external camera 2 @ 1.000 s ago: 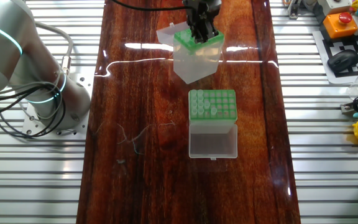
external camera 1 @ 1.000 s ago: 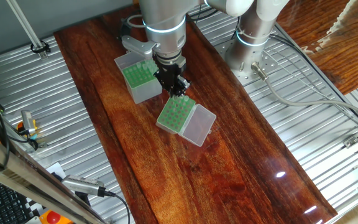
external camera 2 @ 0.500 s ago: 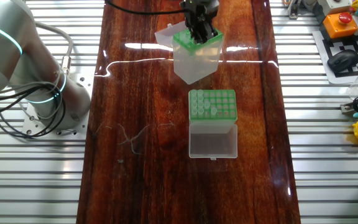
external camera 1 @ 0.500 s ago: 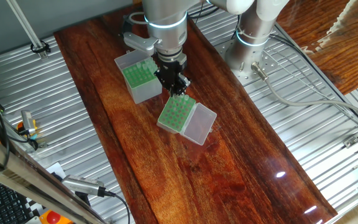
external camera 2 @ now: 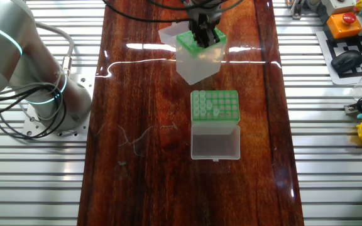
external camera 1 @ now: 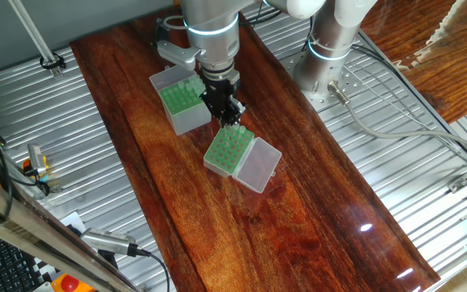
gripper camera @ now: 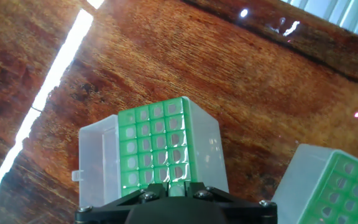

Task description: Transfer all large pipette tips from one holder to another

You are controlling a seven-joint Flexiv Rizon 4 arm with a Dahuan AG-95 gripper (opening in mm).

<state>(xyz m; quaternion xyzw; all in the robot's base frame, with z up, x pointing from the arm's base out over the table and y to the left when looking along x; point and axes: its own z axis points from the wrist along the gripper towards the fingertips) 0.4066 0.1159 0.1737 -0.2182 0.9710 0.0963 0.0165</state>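
Table (external camera 1: 177, 211) of dark wood holds two green-topped tip boxes. The grey box (external camera 2: 198, 58) stands nearer to the robot base side; the clear-lidded box (external camera 2: 214, 105), with several tips (external camera 2: 216, 112) in its rack, lies just beside it, lid open flat. The gripper (external camera 2: 204, 39) hangs over the clear-lidded box's rack edge, fingers close together; whether they pinch a tip cannot be told. Judged risk: a tip slightly off its hole would catch on the rack and tilt or drop.
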